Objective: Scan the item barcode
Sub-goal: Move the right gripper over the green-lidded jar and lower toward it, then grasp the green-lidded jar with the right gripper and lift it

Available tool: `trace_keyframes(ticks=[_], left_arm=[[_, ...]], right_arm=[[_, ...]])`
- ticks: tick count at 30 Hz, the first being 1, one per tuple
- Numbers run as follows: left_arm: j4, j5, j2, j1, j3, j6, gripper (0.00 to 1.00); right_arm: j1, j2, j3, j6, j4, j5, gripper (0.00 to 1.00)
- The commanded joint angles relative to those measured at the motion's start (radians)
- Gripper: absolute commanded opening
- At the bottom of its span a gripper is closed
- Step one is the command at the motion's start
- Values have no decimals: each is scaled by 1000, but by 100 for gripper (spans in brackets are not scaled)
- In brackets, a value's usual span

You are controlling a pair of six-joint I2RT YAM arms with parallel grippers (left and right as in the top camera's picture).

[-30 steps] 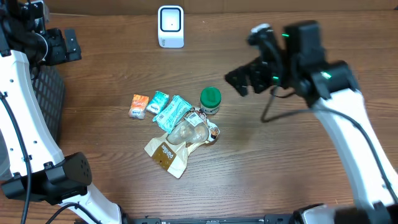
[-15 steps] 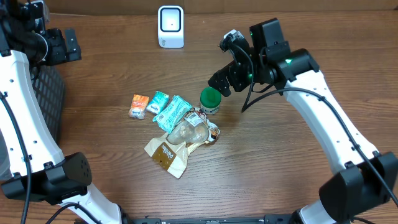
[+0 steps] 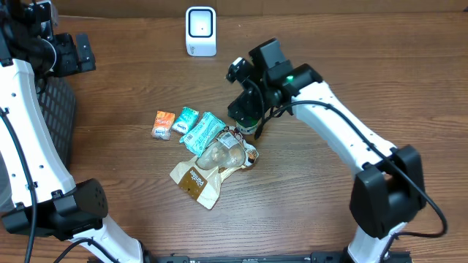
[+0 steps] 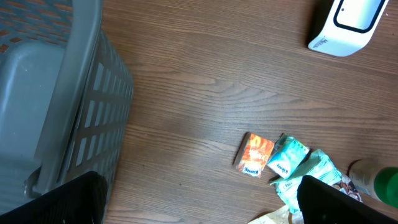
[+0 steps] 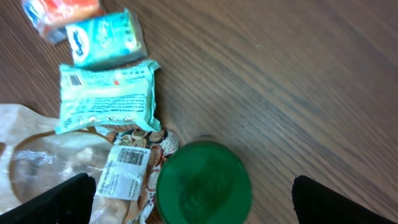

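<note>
A small pile of items lies mid-table: an orange packet (image 3: pixel 163 124), two teal packets (image 3: pixel 187 119) (image 3: pixel 205 131), a clear-windowed brown bag (image 3: pixel 196 179) and a green-lidded jar (image 3: pixel 248 124). My right gripper (image 3: pixel 245 109) hangs open straight above the jar. In the right wrist view the green lid (image 5: pixel 204 183) sits between the wide-apart fingers of the right gripper (image 5: pixel 202 202), untouched. A barcode label (image 5: pixel 132 155) shows on the bag beside it. The white scanner (image 3: pixel 200 31) stands at the back. My left gripper (image 3: pixel 69 55) is open at the far left, holding nothing.
A grey slatted basket (image 4: pixel 62 93) stands at the table's left edge, under the left gripper (image 4: pixel 199 205). The scanner (image 4: pixel 348 25) shows at the top right of the left wrist view. Bare wood lies between the basket and the pile.
My right arm has swung left from the right side of the table and now hovers over the green-lidded jar. The left arm and the items have not moved.
</note>
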Motion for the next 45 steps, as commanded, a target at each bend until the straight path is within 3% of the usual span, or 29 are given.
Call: trace_keyframes(ticks=[1, 8, 16, 36, 45], left_arm=[[1, 8, -17, 2, 20, 19, 99], [1, 8, -17, 2, 20, 19, 100], [1, 8, -17, 2, 20, 19, 100], [1, 7, -17, 2, 20, 19, 99], [1, 7, -17, 2, 20, 19, 99]], right_arm=[[0, 50, 27, -12, 3, 34, 100], [0, 100, 26, -4, -10, 29, 100], [0, 102, 24, 0, -31, 15, 88], [0, 132, 0, 0, 20, 15, 83], [-1, 135, 0, 13, 23, 16, 67]])
